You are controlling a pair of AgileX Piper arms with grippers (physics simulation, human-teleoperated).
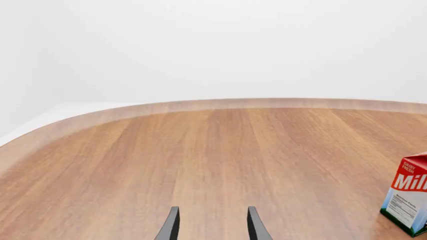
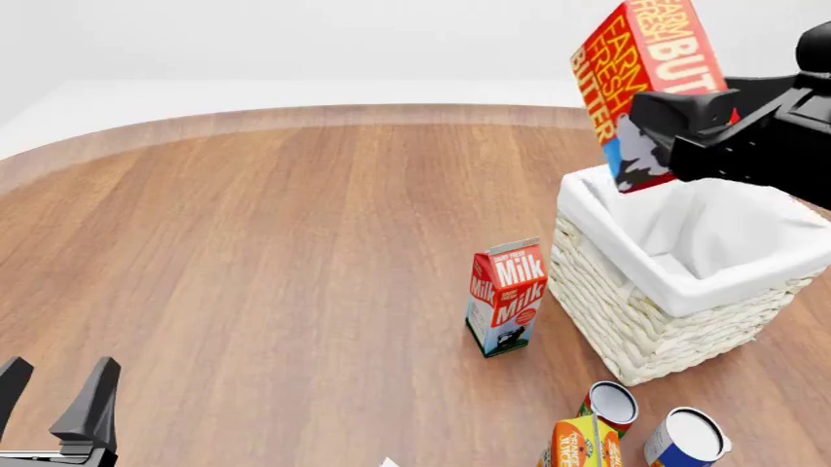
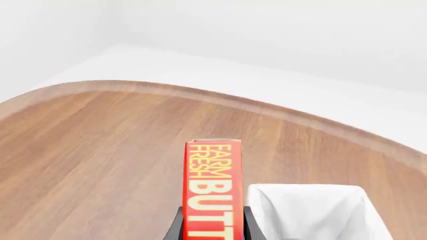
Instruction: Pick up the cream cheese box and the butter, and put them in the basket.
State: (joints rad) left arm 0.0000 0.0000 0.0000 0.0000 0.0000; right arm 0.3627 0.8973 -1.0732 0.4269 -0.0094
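My right gripper (image 2: 656, 131) is shut on the butter (image 2: 643, 68), a red box with yellow lettering. It holds the box up, tilted, over the far left corner of the basket (image 2: 617, 311). In the right wrist view the butter (image 3: 212, 190) stands between the fingers (image 3: 175, 227), with the basket's white lining (image 3: 310, 212) just below and beside it. My left gripper (image 2: 58, 399) is open with nothing in it, low at the near left of the table; its fingers (image 1: 171, 225) point over bare wood. The cream cheese box is out of view.
A red-white milk carton (image 2: 507, 297) stands upright just left of the basket, also seen as the milk carton (image 1: 408, 197). Two cans (image 2: 608, 404) (image 2: 686, 438) and an orange-yellow carton (image 2: 578, 446) crowd the near side of the basket. A small white corner (image 2: 387, 461) shows at the bottom edge.
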